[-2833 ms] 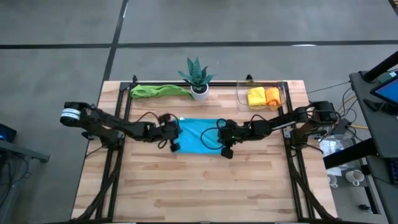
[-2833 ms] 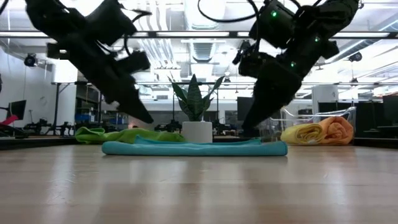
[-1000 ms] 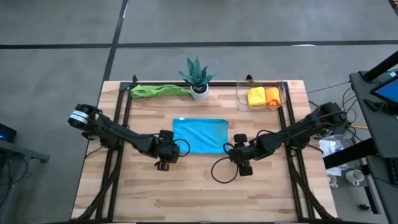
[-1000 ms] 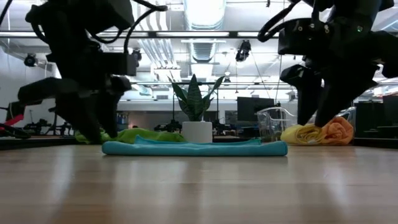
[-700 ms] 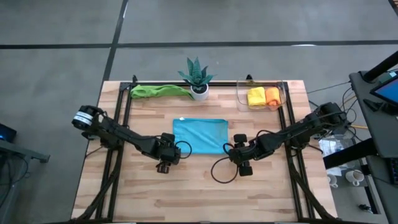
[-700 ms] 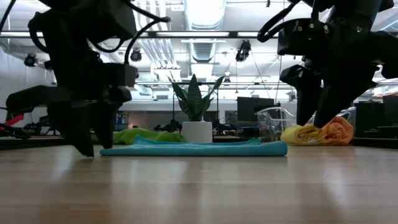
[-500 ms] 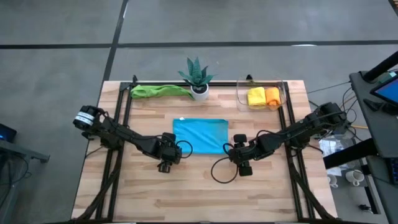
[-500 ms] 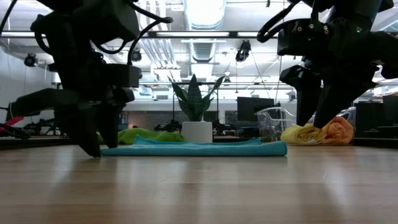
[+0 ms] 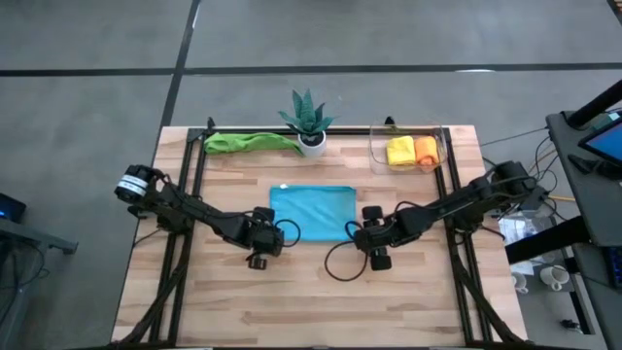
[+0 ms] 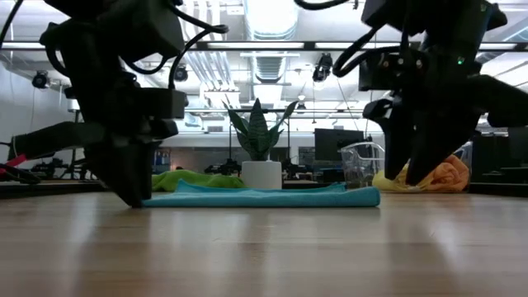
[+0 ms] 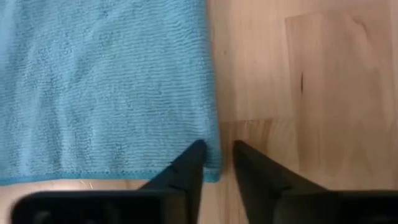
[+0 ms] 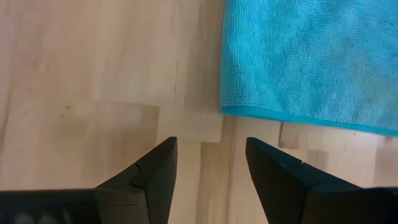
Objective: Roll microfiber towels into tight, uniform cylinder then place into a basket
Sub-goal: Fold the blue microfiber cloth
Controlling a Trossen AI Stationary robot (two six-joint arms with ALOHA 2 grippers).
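You have a small white label at the blue towel's far left corner, but no readable writing anywhere in these views. Your light blue towel (image 9: 312,211) lies flat and folded into a neat rectangle at the middle of the wooden table (image 9: 321,301), its microfiber weave showing fine ribbing and a slightly darker stitched hem along the edges. Your left gripper (image 11: 214,163) sits down at the towel's near left corner, its two dark fingers (image 11: 186,168) drawn close with only a narrow gap, one on each side of the corner edge; you cannot tell from these views whether the cloth is actually pinched. Your right gripper (image 12: 208,165) hovers low over bare wood just beside the towel's near right corner, its fingers spread apart and holding nothing. Toward the far edge of the table, a green towel (image 9: 248,142) lies loosely bunched in a long strip to the left of the potted plant (image 9: 309,120) in its white pot. At the far right, the clear plastic basket (image 9: 376,158) holds a rolled yellow towel (image 9: 399,151) and a rolled orange towel (image 9: 426,149), side by side and touching.
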